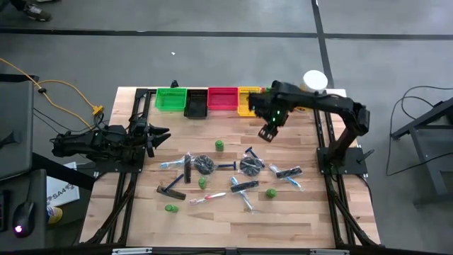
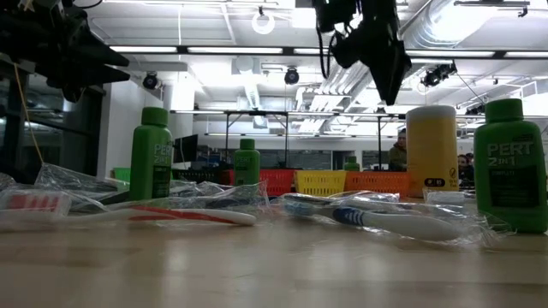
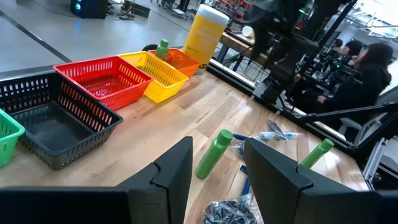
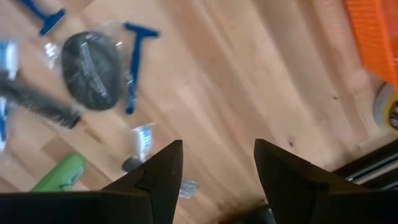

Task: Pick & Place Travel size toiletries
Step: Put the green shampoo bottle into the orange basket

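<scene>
The toiletries lie scattered on the table below the right gripper — jaws spread, empty — which hangs just in front of the bins. One green bottle stands in the orange bin; nearly everything is left. The left gripper waits aside, spread.

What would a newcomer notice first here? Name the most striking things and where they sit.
First the scatter of travel size toiletries across the middle of the wooden table: green bottles, combs, wrapped toothbrushes. Next the row of coloured bins along the far edge. The right gripper hangs open above the table near the bins; the left gripper waits open at the left edge.
</scene>
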You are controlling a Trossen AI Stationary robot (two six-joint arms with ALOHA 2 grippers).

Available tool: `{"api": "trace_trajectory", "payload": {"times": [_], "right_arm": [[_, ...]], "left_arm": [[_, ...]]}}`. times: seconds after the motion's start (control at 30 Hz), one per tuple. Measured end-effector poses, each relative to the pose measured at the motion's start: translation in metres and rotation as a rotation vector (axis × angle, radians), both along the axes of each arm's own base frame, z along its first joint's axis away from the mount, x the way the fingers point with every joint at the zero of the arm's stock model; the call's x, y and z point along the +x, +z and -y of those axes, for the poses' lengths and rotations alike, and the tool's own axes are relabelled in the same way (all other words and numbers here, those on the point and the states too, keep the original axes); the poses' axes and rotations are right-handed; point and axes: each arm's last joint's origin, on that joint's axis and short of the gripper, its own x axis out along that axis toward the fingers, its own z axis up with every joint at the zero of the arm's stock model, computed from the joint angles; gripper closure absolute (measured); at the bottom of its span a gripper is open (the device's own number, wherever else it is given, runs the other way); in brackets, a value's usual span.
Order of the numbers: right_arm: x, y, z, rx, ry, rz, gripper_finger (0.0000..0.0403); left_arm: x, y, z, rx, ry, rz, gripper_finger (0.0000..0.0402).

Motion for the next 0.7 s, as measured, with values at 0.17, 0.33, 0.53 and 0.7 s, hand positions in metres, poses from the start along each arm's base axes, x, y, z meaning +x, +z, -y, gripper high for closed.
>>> {"api": "trace_trajectory", "payload": {"times": [0.17,0.33,0.53,0.7], "right_arm": [[0.008,0.0,-0.041,-0.057,0.059,-0.011,0.0211],[0.01,0.0,-0.08,-0.125,0.091,-0.006,0.0211],[0.007,-0.001,-0.122,-0.14,0.104,0.008,0.0211],[-0.002,-0.019,-0.149,-0.126,0.08,-0.041,0.0211]], "left_arm": [[0.0,0.0,0.0,0.0,0.0,0.0,0.0254],[0.0,0.0,0.0,0.0,0.0,0.0,0.0254],[0.0,0.0,0.0,0.0,0.0,0.0,0.0254],[0.0,0.0,0.0,0.0,0.0,0.0,0.0254]]}}
